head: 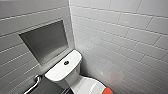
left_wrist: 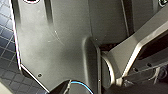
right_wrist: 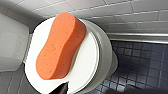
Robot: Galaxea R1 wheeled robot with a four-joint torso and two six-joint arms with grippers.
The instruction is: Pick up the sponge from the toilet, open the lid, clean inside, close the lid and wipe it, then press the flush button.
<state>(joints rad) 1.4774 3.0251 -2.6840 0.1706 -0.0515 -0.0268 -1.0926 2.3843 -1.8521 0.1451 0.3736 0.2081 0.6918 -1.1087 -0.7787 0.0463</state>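
Observation:
The orange sponge (right_wrist: pixel 61 46) lies flat on the closed white lid (right_wrist: pixel 83 65) of the toilet, reaching across it from side to side. One dark fingertip (right_wrist: pixel 63 88) of my right gripper pokes in just above the lid's near edge, apart from the sponge and holding nothing. In the head view the tank top (head: pixel 62 68) carries the dark round flush button (head: pixel 66 63), with the lid (head: pixel 86 86) and a corner of the sponge (head: pixel 108 91) at the bottom edge. The left wrist view faces my own dark plate (left_wrist: pixel 62 45).
White tiled walls meet in a corner behind the toilet. A grey recessed niche (head: pixel 46 41) sits in the left wall and a metal grab bar (head: pixel 35 84) below it. Dark small-tiled floor (right_wrist: pixel 140 65) lies beside the bowl.

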